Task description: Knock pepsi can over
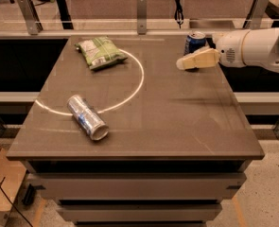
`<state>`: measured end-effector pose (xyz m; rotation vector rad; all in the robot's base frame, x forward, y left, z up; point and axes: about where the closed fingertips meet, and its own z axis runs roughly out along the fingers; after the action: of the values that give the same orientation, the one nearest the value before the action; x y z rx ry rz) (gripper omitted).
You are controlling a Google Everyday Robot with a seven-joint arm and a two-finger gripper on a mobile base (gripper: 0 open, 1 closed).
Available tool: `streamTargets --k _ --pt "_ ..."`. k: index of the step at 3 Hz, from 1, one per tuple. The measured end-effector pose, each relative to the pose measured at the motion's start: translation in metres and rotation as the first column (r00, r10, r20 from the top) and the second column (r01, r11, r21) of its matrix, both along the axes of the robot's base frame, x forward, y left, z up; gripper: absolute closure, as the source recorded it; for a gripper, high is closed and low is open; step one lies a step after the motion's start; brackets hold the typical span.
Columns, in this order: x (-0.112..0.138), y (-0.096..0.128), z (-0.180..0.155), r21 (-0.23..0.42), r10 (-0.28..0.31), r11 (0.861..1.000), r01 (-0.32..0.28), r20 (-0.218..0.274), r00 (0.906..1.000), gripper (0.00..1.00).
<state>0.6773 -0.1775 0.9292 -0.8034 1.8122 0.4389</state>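
The pepsi can (194, 41), dark blue with a silver top rim, stands upright near the far right of the table (177, 122). My gripper (183, 63) reaches in from the right on a white arm (257, 48). It lies low over the tabletop, directly in front of the can, and hides the can's lower part. Its beige tip points left, just past the can's left side. I cannot tell whether it touches the can.
A silver and pale blue can (87, 117) lies on its side at the front left. A green snack bag (100, 52) lies at the far left. A white curved line (132, 86) crosses the tabletop. A railing with posts (141, 6) runs behind the table.
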Motion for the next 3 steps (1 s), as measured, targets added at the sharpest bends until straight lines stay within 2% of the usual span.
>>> streamTargets --k 1,3 --pt "0.012 -0.002 -0.01 0.009 -0.045 0.999 0.045 0.007 0.999 0.0" --pt "0.055 -0.013 -0.048 0.06 -0.171 0.983 0.171 0.006 0.9852 0.0"
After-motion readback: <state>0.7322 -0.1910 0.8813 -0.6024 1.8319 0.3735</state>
